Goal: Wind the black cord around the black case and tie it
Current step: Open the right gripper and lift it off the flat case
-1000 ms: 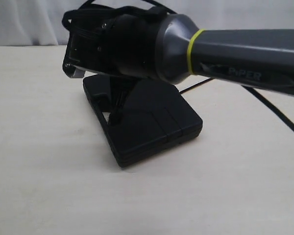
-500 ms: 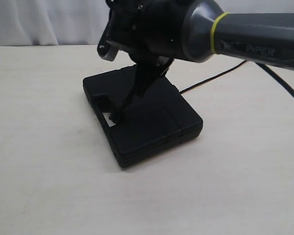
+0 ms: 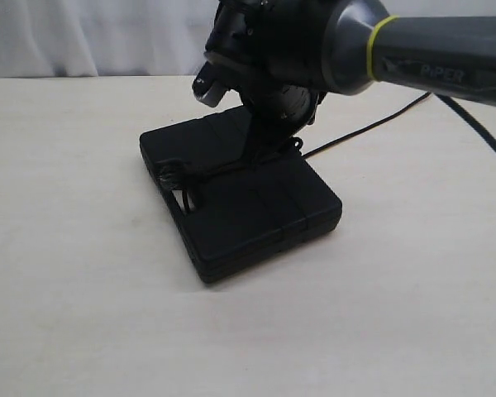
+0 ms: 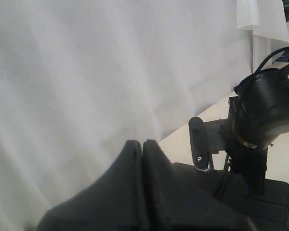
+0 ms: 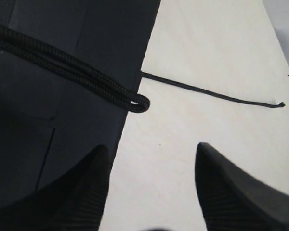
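Note:
The black case (image 3: 256, 211) lies flat on the pale table, its handle slot toward the left. The black cord (image 3: 223, 169) runs doubled across the case's top from a fuzzy knot (image 3: 172, 175) by the slot. In the right wrist view its looped end (image 5: 139, 103) rests at the case's (image 5: 48, 106) edge, and a thin plain end (image 5: 216, 96) trails over the table. My right gripper (image 5: 151, 154) hovers open just above that edge, apart from the cord. My left gripper (image 4: 142, 147) is shut and empty, off to the side of the case (image 4: 274, 192).
The right arm (image 3: 413, 58) reaches in from the right above the case's far side. A smooth black robot cable (image 3: 479, 141) crosses the table at the right. A white curtain (image 3: 83, 33) hangs behind the table. The left arm does not show in the exterior view.
My right gripper has opened and let go of the cord, which has dropped from a taut slant to lie on the case's top. The right arm has shifted rightward.

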`<state>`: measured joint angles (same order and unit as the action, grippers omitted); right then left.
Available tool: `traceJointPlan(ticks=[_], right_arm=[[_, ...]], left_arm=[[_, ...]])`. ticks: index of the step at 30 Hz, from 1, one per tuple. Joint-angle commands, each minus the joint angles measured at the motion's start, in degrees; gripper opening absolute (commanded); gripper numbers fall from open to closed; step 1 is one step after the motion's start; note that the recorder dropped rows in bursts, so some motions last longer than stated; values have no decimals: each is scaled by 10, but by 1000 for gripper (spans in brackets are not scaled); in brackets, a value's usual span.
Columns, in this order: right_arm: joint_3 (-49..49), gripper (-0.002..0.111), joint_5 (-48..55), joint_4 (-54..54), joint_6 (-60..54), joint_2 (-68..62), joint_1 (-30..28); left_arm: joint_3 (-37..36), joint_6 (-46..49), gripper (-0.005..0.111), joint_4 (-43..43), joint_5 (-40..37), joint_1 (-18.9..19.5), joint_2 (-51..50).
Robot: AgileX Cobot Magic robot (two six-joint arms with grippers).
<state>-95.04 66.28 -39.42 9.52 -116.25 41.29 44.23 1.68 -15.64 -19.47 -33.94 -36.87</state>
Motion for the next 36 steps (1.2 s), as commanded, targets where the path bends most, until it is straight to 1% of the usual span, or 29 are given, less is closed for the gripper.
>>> traceJointPlan(ticks=[1, 4, 6, 8, 9, 10, 11, 12, 14, 16, 18, 21, 22, 26, 31, 33, 36], right_arm=[[1, 51, 26, 15, -2, 2, -8], [1, 51, 27, 42, 11, 2, -29], [1, 50, 26, 80, 23, 2, -57], [1, 34, 21, 146, 23, 2, -110], [6, 23, 9, 176, 23, 2, -137], [12, 16, -1, 191, 23, 2, -156], [30, 5, -30, 197, 29, 2, -180], [48, 4, -61, 197, 38, 2, -190], [110, 4, -177, 212, 58, 2, -220], [157, 4, -281, 223, 60, 2, -226], [187, 4, -348, 228, 60, 2, -225], [206, 4, -356, 285, 47, 2, -225], [213, 4, -353, 331, 16, 2, -225], [235, 4, -343, 457, -99, 2, -225], [268, 4, -331, 668, -268, 11, -225], [281, 4, -328, 717, -327, 21, -225], [292, 4, -333, 713, -327, 43, -225]], left_arm=[[-13, -2, 0, -1, 27, -1, 1], [-14, -2, 0, -1, 25, -1, 1], [-14, -2, 0, -1, 23, -1, 1], [-14, -2, 0, -1, 23, -1, 1], [-14, -2, 0, -1, 23, -1, 1], [-14, -2, 0, -1, 23, -1, 1], [-14, -2, 0, 0, 23, -1, 1], [-14, -2, 0, 0, 23, -1, 1], [-14, -2, 0, 0, 26, -1, 1], [-14, -2, 0, 0, 32, -1, 1], [-14, -2, 0, 0, 32, -1, 1], [-14, -2, 0, 0, 36, -1, 1], [-14, -2, 0, 0, 38, -1, 1], [-14, -2, 0, 0, 38, -1, 1], [-14, -2, 0, 1, 38, -1, 1], [-14, -2, 0, 3, 38, -1, 1], [-14, -2, 0, 3, 38, -1, 1]])
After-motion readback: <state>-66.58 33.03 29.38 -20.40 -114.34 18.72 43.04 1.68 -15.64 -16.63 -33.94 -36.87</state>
